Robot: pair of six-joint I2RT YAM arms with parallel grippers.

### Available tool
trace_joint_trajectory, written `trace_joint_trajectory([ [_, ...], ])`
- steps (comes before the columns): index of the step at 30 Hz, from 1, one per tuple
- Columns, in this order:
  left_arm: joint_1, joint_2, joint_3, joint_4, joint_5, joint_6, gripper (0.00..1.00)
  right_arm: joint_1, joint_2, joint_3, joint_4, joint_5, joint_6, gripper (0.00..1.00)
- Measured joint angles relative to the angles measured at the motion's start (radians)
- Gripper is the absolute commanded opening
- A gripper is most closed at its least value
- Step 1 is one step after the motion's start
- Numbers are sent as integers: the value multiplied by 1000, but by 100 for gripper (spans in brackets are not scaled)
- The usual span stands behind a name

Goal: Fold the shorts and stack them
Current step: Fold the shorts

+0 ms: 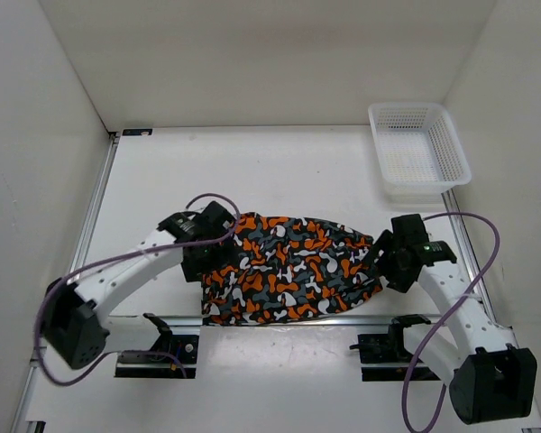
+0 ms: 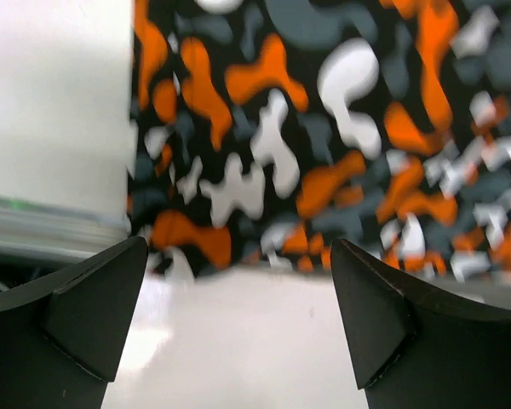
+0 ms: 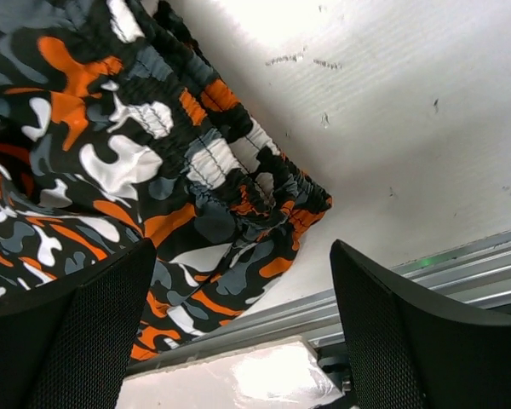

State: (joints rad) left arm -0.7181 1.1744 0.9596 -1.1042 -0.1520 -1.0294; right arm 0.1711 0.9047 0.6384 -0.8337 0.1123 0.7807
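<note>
Shorts [image 1: 293, 268]: spread flat on the table [image 1: 279, 171], close to its near edge and about midway between the left and right edges.
Long axis: runs left to right, parallel to the near edge; the gathered waistband [image 3: 230, 153] forms the right end.
Left gripper [image 2: 238, 247]: fingers spread, nothing between them; it hovers over the near-left corner of the shorts.
Right gripper [image 3: 243, 247]: fingers likewise spread and empty; it hangs just above the near corner of the waistband.
Governing relation: the garment lies between the two grippers, one arm at each end of the long axis. Each arm is therefore nearest its own end, and the cloth extends inward from each, toward the other arm.
Step (judged): no fold yet visible. Each gripper appears placed to pinch its own corner, and a fold would carry cloth across or along that axis.
Basket [image 1: 451, 135]: white mesh, at the far right corner, well apart from the shorts.
</note>
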Motion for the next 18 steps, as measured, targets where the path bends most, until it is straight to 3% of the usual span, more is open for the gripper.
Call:
trace_joint_trajectory([
  [9, 103, 435, 11, 161, -13, 102, 88, 0, 63, -80, 71, -46, 23, 63],
  [10, 117, 466, 15, 172, -10, 111, 88, 0, 88, -80, 85, -53, 21, 46],
  [14, 190, 547, 79, 180, 27, 160, 86, 0, 187, -82, 158, -76, 19, 19],
  [18, 264, 624, 173, 198, 40, 211, 86, 0, 271, -82, 233, -95, 27, 9],
])
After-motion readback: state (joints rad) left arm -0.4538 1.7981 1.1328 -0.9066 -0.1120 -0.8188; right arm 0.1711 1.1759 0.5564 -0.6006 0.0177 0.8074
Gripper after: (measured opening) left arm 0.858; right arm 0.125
